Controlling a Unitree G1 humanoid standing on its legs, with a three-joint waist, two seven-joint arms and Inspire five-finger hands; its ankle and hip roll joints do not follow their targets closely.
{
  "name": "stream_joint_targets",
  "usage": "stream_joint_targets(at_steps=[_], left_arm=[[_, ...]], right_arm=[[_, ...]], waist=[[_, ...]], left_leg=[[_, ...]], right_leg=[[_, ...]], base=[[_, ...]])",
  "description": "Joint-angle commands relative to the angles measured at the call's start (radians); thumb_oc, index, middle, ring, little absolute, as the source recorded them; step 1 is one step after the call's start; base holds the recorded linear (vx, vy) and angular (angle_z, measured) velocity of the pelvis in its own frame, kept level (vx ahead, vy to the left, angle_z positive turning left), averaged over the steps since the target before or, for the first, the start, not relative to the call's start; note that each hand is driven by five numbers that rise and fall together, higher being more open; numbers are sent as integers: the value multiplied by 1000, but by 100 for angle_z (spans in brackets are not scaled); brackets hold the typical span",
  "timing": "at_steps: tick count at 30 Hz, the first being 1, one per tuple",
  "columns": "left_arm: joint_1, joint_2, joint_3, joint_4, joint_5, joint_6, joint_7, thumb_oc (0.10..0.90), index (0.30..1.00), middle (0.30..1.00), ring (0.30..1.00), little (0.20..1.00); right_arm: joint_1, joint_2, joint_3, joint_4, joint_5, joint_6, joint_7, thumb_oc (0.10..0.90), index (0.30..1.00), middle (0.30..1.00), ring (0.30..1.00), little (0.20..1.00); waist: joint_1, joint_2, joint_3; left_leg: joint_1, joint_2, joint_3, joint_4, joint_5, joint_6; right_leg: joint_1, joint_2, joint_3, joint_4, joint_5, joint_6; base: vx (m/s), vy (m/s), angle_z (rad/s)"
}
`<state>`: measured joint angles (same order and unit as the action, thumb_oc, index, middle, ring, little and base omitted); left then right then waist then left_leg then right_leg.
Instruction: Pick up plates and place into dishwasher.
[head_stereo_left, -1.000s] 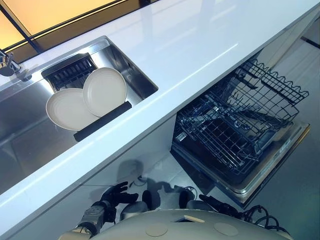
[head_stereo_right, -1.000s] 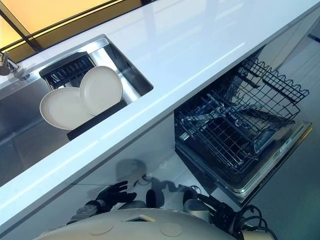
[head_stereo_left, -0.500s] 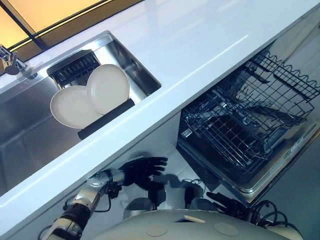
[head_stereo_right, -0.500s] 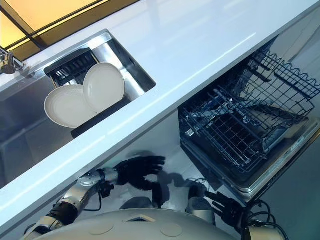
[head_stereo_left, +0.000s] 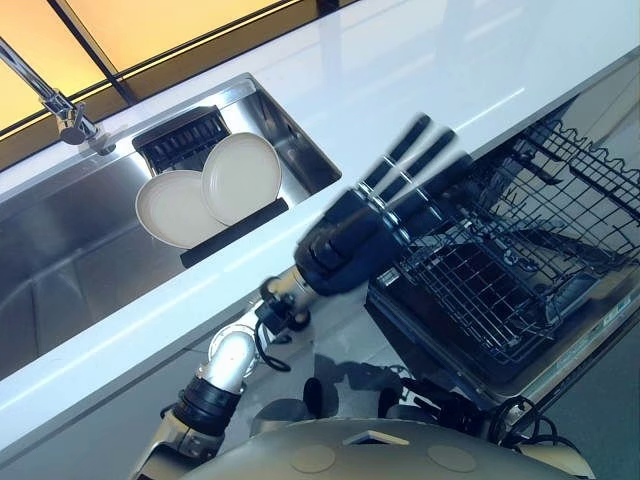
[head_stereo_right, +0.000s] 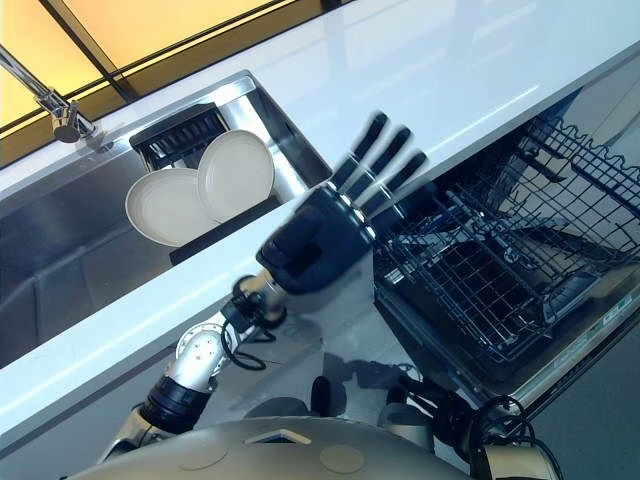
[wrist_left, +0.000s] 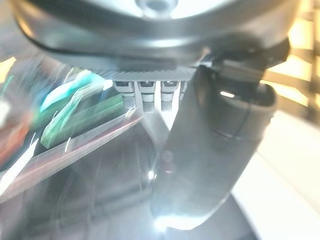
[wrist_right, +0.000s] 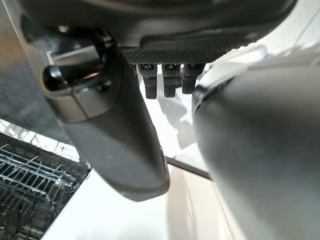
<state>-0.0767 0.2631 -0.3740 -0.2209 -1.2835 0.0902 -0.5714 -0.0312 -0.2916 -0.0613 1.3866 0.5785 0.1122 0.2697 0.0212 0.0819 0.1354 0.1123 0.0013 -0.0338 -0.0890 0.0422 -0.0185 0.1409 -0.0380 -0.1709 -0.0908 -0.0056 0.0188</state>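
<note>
The left hand (head_stereo_left: 370, 225) has risen from below the counter, fingers straight and empty; two plates (head_stereo_left: 210, 185) lean upright in the sink (head_stereo_left: 60, 250), easy to grasp by the rim; the right hand's (wrist_right: 125, 125) fingers I cannot tell.

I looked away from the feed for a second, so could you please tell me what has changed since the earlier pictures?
The left hand has risen from low in front of the cabinet to counter height, fingers straight, holding nothing. The camera also shifted. The two plates still lean in the sink, the dishwasher rack stays pulled out and bare of plates, and the right hand remains low.
</note>
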Motion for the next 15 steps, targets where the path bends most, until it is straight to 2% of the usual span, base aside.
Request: stream_joint_targets(at_steps=[1, 2, 3, 5, 6, 9, 12, 13, 15], left_arm=[[-104, 98, 205, -48, 592, -513, 454, 800, 900, 900, 900, 900], [-108, 120, 225, -42, 641, -516, 488, 800, 900, 900, 900, 900], [-115, 157, 279, -24, 812, -529, 599, 800, 900, 900, 900, 900], [-129, 224, 346, 9, 1060, -499, 742, 800, 900, 900, 900, 900], [-138, 259, 377, 27, 1157, -473, 774, 800, 900, 900, 900, 900], [-161, 329, 411, 65, 1286, -413, 795, 800, 900, 900, 900, 900], [-207, 434, 425, 115, 1284, -339, 774, 800, 900, 900, 900, 900], [-224, 464, 421, 139, 1238, -314, 767, 800, 900, 900, 900, 900], [-245, 487, 424, 183, 1255, -284, 756, 800, 900, 900, 900, 900]], right_arm=[[54, -4, -4, 39, 28, -31, 16, 800, 900, 900, 900, 900], [60, -4, -7, 38, 24, -33, 17, 800, 900, 900, 900, 900], [71, -2, -14, 33, 14, -33, 18, 800, 900, 900, 900, 900], [83, 1, -19, 29, 2, -33, 17, 800, 900, 900, 900, 900], [86, 1, -20, 28, -4, -30, 15, 800, 900, 900, 900, 900], [89, -4, -22, 33, -23, -25, 11, 800, 900, 900, 900, 900], [88, -19, -30, 37, -59, -15, 8, 800, 900, 900, 900, 900], [87, -23, -31, 41, -65, -16, 10, 800, 900, 900, 900, 900], [85, -29, -35, 37, -73, -7, 10, 800, 900, 900, 900, 900]], waist=[[20, -12, -38], [21, -13, -40], [21, -16, -45], [19, -21, -56], [18, -22, -62], [12, -22, -73], [2, -14, -81], [-1, -12, -82], [-7, -10, -82]], left_leg=[[-14, -84, -31, 23, -119, 61], [-12, -84, -33, 21, -119, 62], [-9, -87, -35, 19, -119, 63], [-4, -88, -36, 16, -119, 65], [-2, -87, -34, 16, -118, 64], [2, -85, -25, 15, -118, 63], [9, -81, -11, 15, -118, 63], [11, -82, -7, 15, -119, 65], [14, -82, 0, 19, -123, 66]], right_leg=[[-68, 54, 7, 159, -147, -1], [-66, 55, 6, 158, -149, -1], [-63, 57, 7, 156, -151, -1], [-58, 59, 9, 152, -154, -1], [-56, 61, 12, 150, -154, -1], [-55, 62, 18, 150, -156, 0], [-55, 64, 26, 153, -157, 2], [-55, 64, 29, 155, -158, 2], [-54, 64, 35, 159, -161, 3]], base=[[0, 0, 0], [51, 30, -1], [52, 27, -1], [75, 37, 1], [74, 37, 0], [76, 49, 0], [75, 75, -3], [80, 83, -5], [71, 77, -6]])
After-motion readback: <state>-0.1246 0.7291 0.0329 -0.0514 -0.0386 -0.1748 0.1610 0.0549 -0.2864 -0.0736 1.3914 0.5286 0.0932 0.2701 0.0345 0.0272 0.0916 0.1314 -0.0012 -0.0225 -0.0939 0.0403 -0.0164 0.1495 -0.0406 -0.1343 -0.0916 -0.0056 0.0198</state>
